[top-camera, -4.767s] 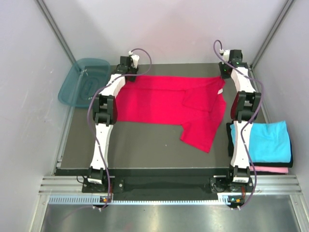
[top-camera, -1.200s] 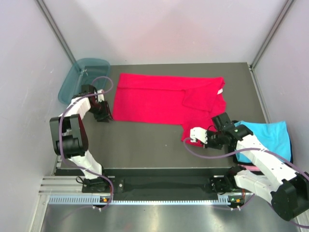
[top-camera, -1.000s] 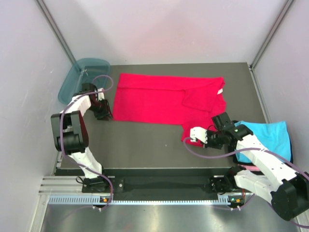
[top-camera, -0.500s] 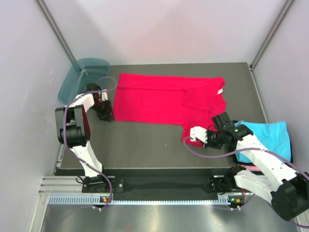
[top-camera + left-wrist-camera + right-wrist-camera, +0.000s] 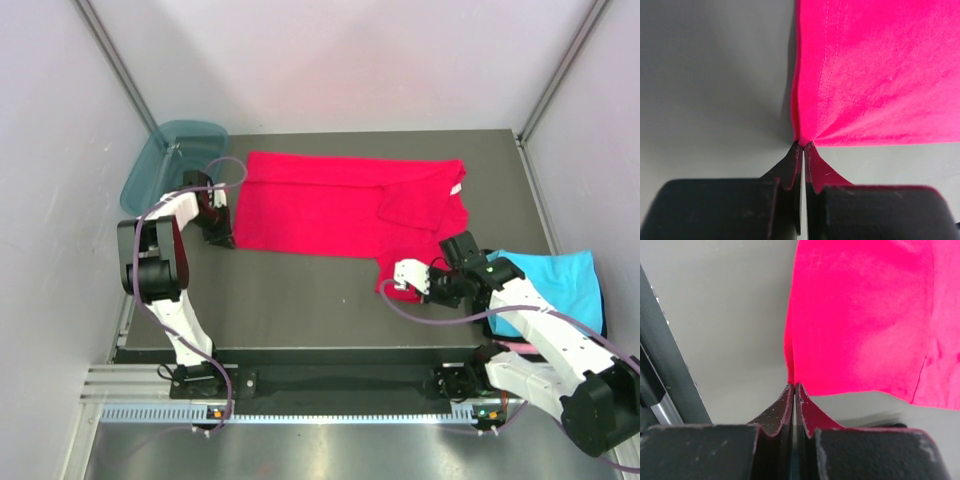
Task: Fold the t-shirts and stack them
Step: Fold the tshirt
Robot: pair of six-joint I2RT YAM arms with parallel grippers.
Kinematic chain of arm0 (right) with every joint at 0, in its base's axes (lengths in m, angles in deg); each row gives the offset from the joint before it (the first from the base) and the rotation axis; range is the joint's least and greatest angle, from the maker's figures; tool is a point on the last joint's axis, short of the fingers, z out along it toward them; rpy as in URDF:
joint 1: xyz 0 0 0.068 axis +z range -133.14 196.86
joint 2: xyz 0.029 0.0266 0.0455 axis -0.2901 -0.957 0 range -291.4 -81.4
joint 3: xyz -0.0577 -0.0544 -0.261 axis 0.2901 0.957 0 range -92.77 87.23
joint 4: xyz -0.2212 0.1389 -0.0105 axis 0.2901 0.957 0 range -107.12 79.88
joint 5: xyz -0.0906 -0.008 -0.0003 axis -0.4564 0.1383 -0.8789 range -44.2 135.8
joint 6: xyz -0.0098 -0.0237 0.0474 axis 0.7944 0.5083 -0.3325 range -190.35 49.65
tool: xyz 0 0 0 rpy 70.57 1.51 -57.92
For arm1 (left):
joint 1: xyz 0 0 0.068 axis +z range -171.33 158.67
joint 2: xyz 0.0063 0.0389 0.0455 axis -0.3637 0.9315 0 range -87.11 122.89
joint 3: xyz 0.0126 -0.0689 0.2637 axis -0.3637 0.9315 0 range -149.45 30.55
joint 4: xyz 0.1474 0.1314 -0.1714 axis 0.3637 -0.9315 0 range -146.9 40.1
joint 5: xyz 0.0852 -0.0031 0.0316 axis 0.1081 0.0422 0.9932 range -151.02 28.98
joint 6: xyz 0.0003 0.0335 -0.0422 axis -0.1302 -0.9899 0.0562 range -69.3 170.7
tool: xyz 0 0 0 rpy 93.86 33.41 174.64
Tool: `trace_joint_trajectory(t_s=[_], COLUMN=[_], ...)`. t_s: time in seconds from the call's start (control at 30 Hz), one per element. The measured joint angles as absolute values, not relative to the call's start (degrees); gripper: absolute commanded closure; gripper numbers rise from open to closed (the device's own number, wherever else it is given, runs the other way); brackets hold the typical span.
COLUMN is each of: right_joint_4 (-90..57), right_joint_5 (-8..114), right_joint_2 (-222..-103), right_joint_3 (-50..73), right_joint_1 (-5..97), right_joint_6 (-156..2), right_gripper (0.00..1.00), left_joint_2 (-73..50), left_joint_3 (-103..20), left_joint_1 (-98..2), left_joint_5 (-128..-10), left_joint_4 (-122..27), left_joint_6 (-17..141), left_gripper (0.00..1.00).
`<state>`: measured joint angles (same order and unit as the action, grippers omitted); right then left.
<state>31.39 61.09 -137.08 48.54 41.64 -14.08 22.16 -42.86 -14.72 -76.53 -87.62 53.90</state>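
Clamping the red t-shirt (image 5: 330, 205), the left gripper (image 5: 803, 146) pinches its left corner. The right gripper (image 5: 794, 386) pinches its nearest hem.

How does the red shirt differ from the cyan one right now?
The red shirt lies spread wide across the middle of the table, only partly folded; the cyan shirt is a compact folded rectangle at the right edge. The red shirt is pinched at two near corners by the left gripper and right gripper, both shut on it; no gripper holds the cyan shirt. Both are plain-coloured cloth.
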Motion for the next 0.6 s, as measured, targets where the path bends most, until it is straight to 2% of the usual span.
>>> trace_joint_trajectory(t_s=[0.43,0.6], right_joint_4=[29.8,25.9], right_joint_5=[60.9,59.6], right_joint_2=[-137.6,-141.6], right_joint_3=[38.4,33.6], right_joint_1=[34.7,33.0], right_joint_6=[-21.6,-24.5], right_gripper=[1.00,1.00], left_joint_2=[21.3,21.4], left_joint_3=[-50.4,-54.8], left_joint_1=[-15.2,-16.5], left_joint_5=[-78.5,-81.4], left_joint_4=[-89.9,-90.6], left_joint_6=[50.9,51.4], left_gripper=[1.00,1.00])
